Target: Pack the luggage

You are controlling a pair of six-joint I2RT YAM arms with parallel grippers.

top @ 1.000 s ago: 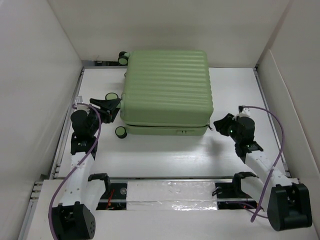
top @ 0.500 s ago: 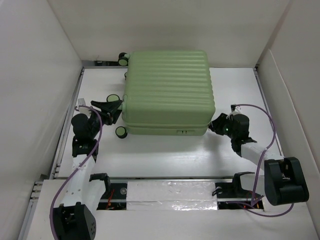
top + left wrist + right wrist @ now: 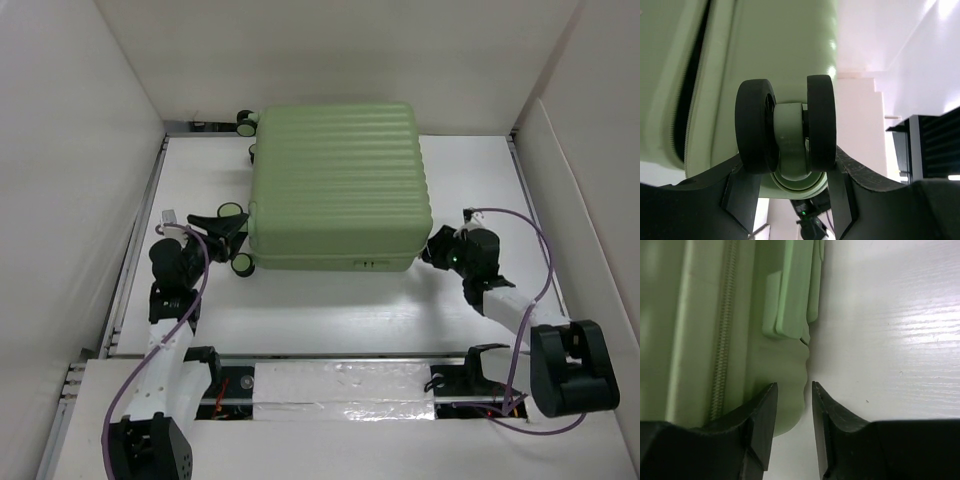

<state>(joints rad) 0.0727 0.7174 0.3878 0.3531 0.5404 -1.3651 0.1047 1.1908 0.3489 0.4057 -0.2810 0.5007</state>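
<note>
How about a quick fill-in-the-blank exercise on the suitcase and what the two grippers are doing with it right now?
1. The luggage lies flat on the table with its lid ___.
2. The caster wheel held between the fingers of the left gripper has two ___ tyres.
3. The right gripper sits at the luggage's corner, fingertips slightly apart, holding ___.

Missing words: closed; black; nothing.
</note>
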